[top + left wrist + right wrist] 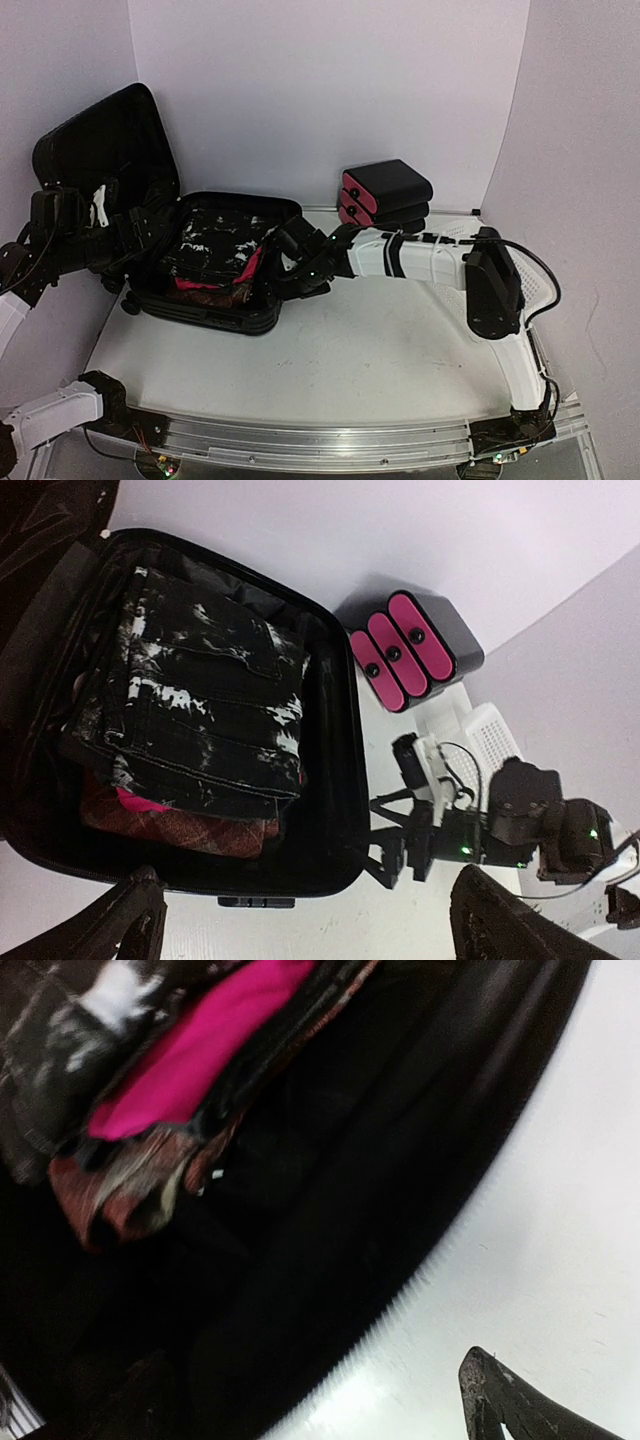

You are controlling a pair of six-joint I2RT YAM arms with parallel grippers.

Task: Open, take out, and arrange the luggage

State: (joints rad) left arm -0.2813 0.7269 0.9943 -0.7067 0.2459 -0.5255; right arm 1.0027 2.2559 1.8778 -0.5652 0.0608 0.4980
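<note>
The luggage (210,315) lies open at the table's left, its lid (105,140) standing up against the left wall. Inside are folded black-and-white jeans (200,700) on top of a pink garment (200,1060) and red plaid cloth (190,830). My left gripper (305,925) hovers open by the lid hinge, over the case's left side, holding nothing. My right gripper (285,262) is at the case's right wall (380,1160), open, with one fingertip (510,1405) over the white table and the other lost in the dark by the case.
Three stacked black boxes with pink fronts (385,192) stand at the back, right of the case. A white mesh basket (480,735) sits behind my right arm. Walls close in on the left, back and right. A metal rail (320,440) runs along the near edge.
</note>
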